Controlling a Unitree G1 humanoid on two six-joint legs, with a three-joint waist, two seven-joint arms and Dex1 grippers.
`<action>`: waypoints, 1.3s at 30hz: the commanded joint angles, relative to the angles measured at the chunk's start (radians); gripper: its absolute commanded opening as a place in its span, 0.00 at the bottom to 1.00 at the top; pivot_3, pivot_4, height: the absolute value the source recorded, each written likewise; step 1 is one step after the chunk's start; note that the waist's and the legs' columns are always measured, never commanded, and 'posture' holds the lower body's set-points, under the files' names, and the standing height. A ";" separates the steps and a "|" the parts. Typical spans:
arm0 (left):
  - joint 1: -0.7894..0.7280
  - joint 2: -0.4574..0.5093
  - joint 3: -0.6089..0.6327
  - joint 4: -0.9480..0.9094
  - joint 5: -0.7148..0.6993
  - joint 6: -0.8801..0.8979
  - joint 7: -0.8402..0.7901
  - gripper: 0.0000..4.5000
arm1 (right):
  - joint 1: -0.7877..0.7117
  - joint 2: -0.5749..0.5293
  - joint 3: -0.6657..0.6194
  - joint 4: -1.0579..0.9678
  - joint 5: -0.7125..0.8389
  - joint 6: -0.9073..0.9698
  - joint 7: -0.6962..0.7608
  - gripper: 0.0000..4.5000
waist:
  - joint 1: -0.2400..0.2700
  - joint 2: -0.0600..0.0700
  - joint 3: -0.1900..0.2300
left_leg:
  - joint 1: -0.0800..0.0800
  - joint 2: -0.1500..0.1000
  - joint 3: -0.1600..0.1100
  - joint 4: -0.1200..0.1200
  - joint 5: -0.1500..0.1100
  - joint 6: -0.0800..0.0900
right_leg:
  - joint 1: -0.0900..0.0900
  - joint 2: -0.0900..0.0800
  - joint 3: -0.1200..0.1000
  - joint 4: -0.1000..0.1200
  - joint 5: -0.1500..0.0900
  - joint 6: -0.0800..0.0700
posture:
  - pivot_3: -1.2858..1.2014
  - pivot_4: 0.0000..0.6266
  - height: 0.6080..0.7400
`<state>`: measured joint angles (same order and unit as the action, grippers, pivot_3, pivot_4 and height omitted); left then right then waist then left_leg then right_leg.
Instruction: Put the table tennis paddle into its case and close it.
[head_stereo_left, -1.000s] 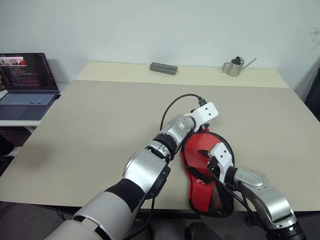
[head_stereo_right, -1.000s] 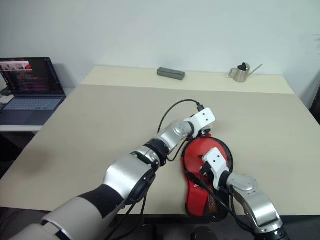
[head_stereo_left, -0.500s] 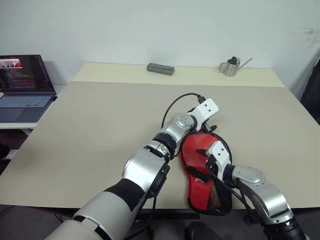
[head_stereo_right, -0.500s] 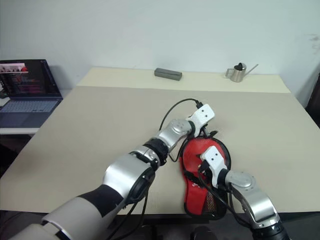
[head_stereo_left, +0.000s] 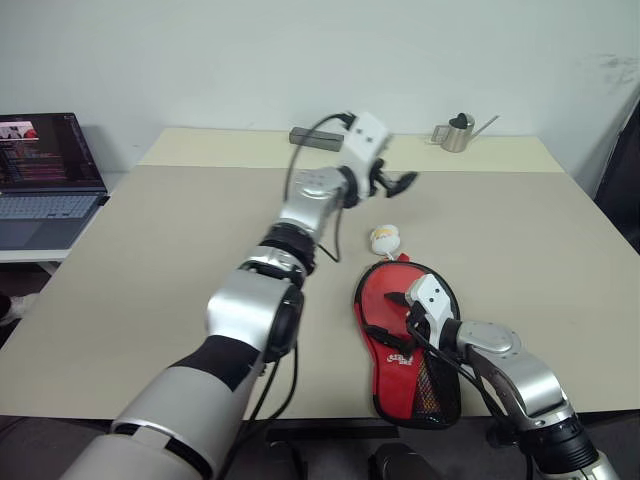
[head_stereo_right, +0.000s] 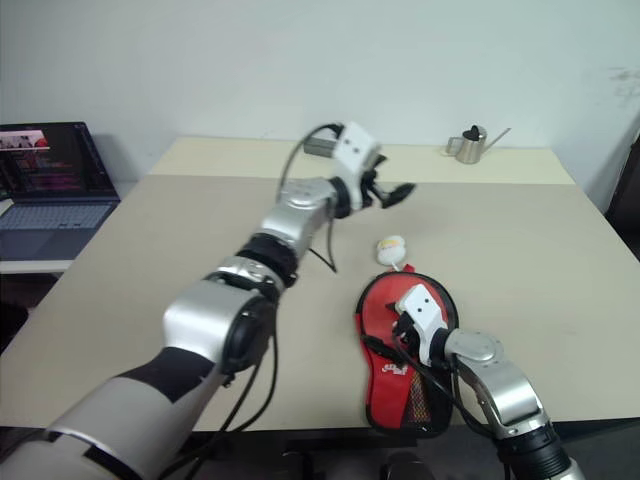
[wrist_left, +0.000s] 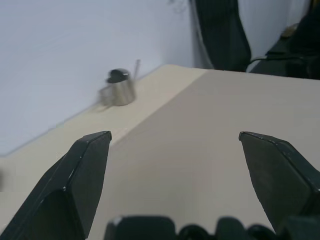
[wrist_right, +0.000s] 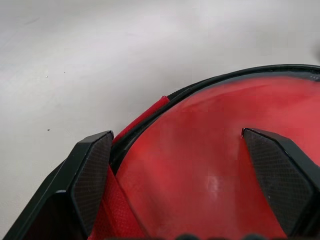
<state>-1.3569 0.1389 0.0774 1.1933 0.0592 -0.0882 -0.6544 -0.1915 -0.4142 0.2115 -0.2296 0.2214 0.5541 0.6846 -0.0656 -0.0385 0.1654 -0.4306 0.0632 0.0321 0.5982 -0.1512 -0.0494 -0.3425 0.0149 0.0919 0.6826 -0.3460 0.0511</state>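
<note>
The case (head_stereo_left: 392, 340), red with black trim, a white logo and a mesh pocket, lies flat near the table's front edge. Its round end points away from me. The paddle is hidden; in the right wrist view a smooth red face (wrist_right: 210, 170) lies inside the black rim, and I cannot tell whether it is the paddle or the case. A small pale object (head_stereo_left: 386, 238) lies just beyond the case's far end. My right gripper (head_stereo_left: 405, 300) is open and low over the round end. My left gripper (head_stereo_left: 398, 183) is open and empty, raised high above the table's middle.
At the table's (head_stereo_left: 180, 260) far edge stand a small metal watering can (head_stereo_left: 458, 132) and a grey box (head_stereo_left: 310, 136). An open laptop (head_stereo_left: 45, 170) sits on a side table to the left. A black chair (wrist_left: 220, 30) stands past the table's right side.
My left gripper has left the case's far end and swung up and to the left, uncovering the pale object. The right gripper has stayed over the case.
</note>
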 joint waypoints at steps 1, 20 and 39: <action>0.049 0.092 0.015 -0.154 -0.045 0.075 -0.054 0.99 | 0.037 -0.033 0.009 0.097 0.000 0.047 0.028 1.00 | 0.003 0.000 0.000 | 0.000 0.000 0.000 0.000 0.000 0.000 | 0.000 0.000 0.000 0.000 0.000 0.000 | 0.52 0.24 1.00; 0.726 0.242 -0.082 -1.228 -0.398 0.768 -0.305 0.99 | -0.045 -0.248 -0.297 -0.197 0.397 0.374 0.173 1.00 | 0.036 0.000 0.002 | -0.003 0.000 -0.003 0.002 0.000 0.001 | 0.000 -0.003 -0.003 -0.001 0.002 -0.005 | 0.52 0.24 1.00; 0.675 0.089 -0.438 -1.021 -0.262 0.461 -0.345 0.99 | -0.102 -0.498 -0.511 -0.047 0.457 0.361 0.197 1.00 | 0.035 0.002 0.005 | -0.004 -0.001 0.000 0.001 -0.001 0.002 | -0.002 -0.003 0.002 -0.002 0.002 -0.005 | 0.52 0.24 1.00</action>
<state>-0.6476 0.2350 -0.3491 0.1516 -0.2201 0.4402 -0.9722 -0.2995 -0.8818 -0.2737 -0.2676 0.6797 0.9407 0.8545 -0.0308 -0.0362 0.1699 -0.4351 0.0623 0.0323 0.5989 -0.1521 -0.0473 -0.3451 0.0120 0.0936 0.6803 -0.3436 0.0461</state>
